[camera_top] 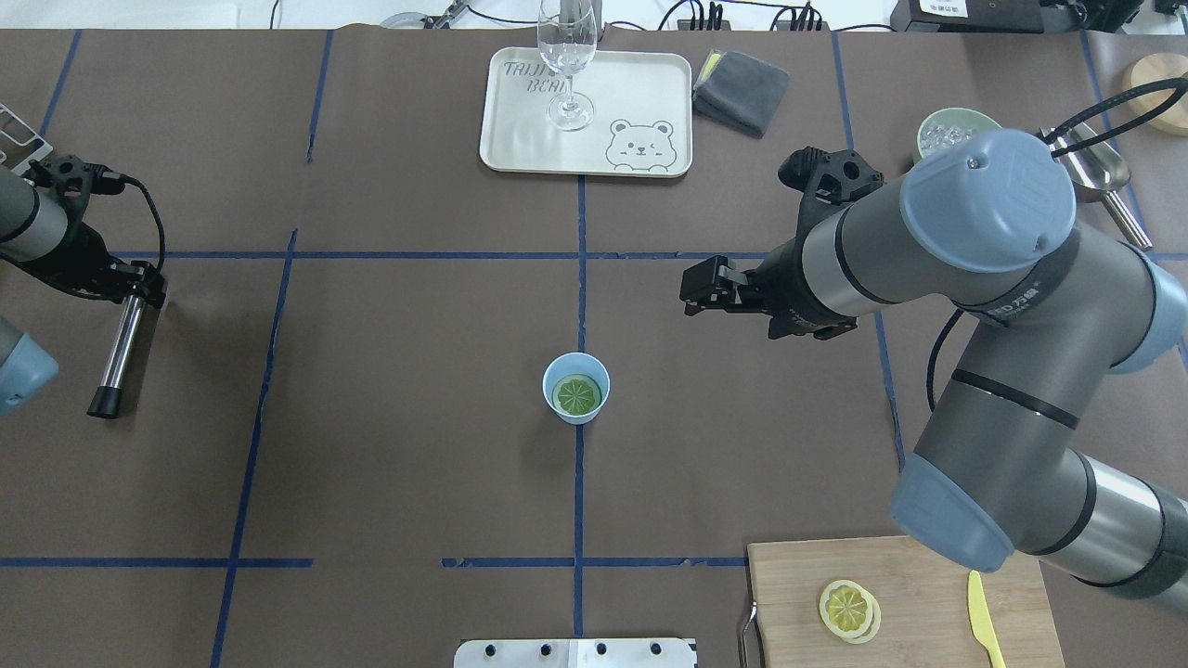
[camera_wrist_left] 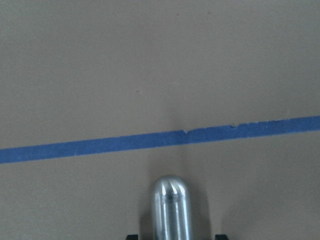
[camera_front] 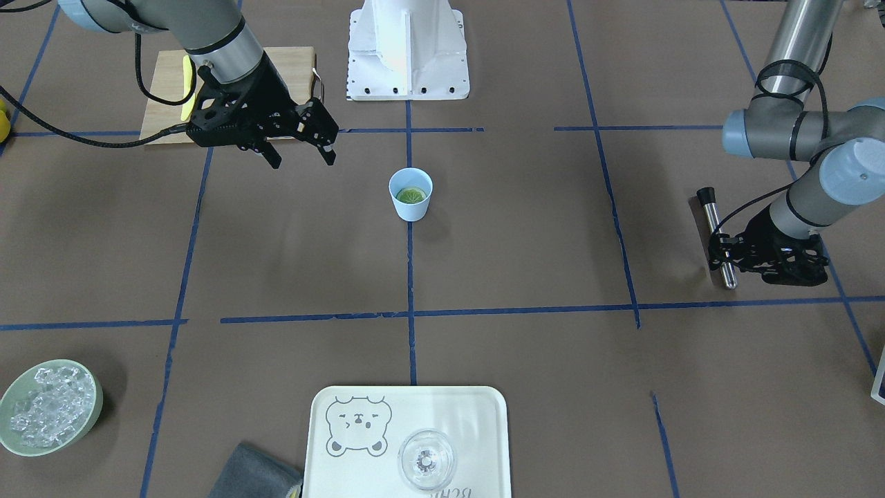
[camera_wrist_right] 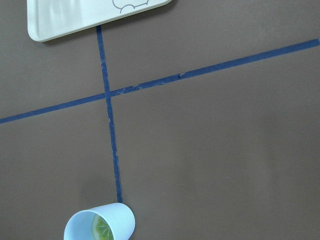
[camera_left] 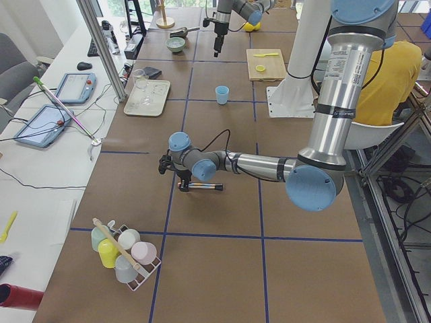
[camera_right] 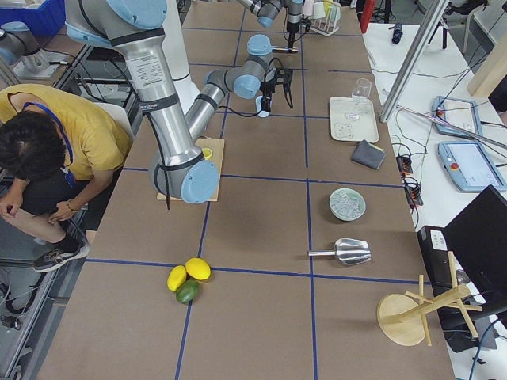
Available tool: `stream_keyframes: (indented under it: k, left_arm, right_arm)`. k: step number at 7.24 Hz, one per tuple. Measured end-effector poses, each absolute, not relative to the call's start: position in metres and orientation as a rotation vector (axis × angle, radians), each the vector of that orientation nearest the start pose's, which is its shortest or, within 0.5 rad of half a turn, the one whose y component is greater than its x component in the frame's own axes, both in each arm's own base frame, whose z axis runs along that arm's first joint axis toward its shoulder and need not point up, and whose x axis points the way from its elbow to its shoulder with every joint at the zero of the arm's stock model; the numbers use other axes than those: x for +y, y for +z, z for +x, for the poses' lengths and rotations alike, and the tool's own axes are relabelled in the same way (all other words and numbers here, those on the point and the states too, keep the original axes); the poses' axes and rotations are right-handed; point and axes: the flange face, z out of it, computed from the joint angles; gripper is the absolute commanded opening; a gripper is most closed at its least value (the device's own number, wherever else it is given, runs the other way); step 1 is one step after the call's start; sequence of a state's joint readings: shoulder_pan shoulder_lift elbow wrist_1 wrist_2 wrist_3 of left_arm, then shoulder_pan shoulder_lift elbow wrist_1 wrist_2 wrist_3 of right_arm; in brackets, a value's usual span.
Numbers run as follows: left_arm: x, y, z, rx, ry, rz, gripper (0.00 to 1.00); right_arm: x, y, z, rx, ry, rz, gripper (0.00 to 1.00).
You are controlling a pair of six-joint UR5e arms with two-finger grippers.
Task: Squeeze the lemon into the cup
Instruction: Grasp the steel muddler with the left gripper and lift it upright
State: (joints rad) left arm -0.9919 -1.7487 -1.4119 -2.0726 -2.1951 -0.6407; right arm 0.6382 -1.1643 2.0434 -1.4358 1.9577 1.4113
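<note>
Apart, right jaws; left around rod (camera_top: 121,357)

My right gripper (camera_front: 303,161) hangs raised, jaws spread; my left gripper (camera_front: 722,252) sits low, closing on a rod (camera_front: 711,220).

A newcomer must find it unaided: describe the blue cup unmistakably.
On the brown table, follow the blue tape line that runs from the robot's base to the bear tray. Roughly midway along it stands the cup, alone. It is small, light blue and handleless with a lemon slice inside, unlike the clear stemmed glass on the tray or the green ice bowl.
</note>
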Motion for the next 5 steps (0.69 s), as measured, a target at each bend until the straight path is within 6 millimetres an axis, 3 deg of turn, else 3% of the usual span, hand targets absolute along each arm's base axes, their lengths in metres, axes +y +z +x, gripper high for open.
stream_keyframes:
  k: [1, 4, 5]
  left_arm:
    - [-0.535, 0.593, 0.269, 0.789, 0.116, 0.059, 0.0]
    - [-0.531, 0.586, 0.272, 0.793, 0.128, 0.065, 0.0]
    - [-0.53, 0.574, 0.272, 0.806, 0.136, 0.085, 0.0]
  right_arm:
    - [-0.404, 0.215, -0.384, -1.061, 0.236, 0.063, 1.0]
    - [-0.403, 0.212, -0.384, -1.065, 0.238, 0.062, 1.0]
    - [-0.403, 0.212, -0.384, -1.067, 0.24, 0.061, 1.0]
